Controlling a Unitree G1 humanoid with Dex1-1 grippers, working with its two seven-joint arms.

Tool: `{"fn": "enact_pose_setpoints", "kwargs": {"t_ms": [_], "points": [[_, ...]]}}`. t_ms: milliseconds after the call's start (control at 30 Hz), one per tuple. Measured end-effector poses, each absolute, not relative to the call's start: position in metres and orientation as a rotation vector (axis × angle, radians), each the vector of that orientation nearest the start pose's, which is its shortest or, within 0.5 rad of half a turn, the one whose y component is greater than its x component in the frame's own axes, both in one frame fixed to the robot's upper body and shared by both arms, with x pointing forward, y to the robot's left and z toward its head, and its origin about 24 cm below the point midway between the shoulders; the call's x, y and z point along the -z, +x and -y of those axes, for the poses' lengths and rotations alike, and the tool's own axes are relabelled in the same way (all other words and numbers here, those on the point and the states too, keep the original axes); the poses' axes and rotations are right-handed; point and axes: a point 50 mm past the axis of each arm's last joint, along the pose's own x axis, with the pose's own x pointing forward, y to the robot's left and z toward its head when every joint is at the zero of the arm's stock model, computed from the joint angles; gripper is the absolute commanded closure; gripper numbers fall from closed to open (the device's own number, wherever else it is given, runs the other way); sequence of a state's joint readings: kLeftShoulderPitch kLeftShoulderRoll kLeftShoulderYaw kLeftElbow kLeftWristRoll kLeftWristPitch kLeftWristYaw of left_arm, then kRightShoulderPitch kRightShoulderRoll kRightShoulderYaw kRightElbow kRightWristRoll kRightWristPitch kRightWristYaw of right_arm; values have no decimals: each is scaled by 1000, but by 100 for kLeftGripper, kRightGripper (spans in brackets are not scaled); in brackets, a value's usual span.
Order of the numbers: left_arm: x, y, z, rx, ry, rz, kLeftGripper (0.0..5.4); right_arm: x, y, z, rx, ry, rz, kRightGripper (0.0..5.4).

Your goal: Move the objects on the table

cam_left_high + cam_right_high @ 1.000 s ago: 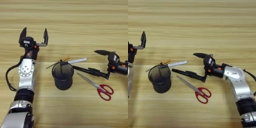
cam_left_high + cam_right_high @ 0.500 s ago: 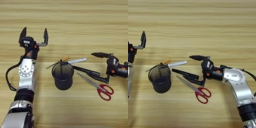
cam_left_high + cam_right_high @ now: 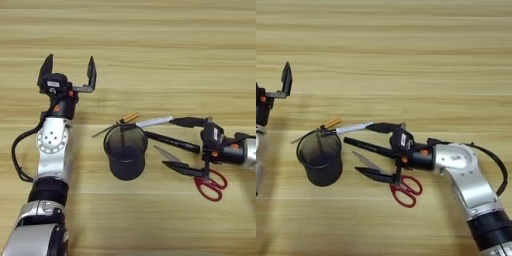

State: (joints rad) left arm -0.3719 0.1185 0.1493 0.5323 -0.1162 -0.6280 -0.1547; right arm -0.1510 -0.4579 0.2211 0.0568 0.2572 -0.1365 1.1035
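Right pincer now further toward 9 o'clock, spread wide, straddling black marker above scissors. Left pincer idle, spread, at 10 o'clock. Step: reaching. Next: clench on marker.

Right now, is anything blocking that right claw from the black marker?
Nothing visible: the open right gripper straddles the black marker, with the red-handled steel scissors just below.
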Motion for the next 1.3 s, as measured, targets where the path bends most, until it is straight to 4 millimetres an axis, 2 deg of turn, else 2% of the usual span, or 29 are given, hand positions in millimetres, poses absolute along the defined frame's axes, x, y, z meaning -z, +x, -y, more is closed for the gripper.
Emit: {"fn": "enact_pose_setpoints", "kwargs": {"t_ms": [167, 833, 1300], "points": [[-84, 309, -183, 45, 21, 471, 0, -60, 240, 134, -1351, -258, 6, 2], [-84, 309, -183, 45, 21, 472, 0, -57, 239, 103, -1452, -254, 26, 2], [-84, 309, -182, 45, 18, 473, 0, -48, 245, 86, -1439, -233, 1, 2]]}}
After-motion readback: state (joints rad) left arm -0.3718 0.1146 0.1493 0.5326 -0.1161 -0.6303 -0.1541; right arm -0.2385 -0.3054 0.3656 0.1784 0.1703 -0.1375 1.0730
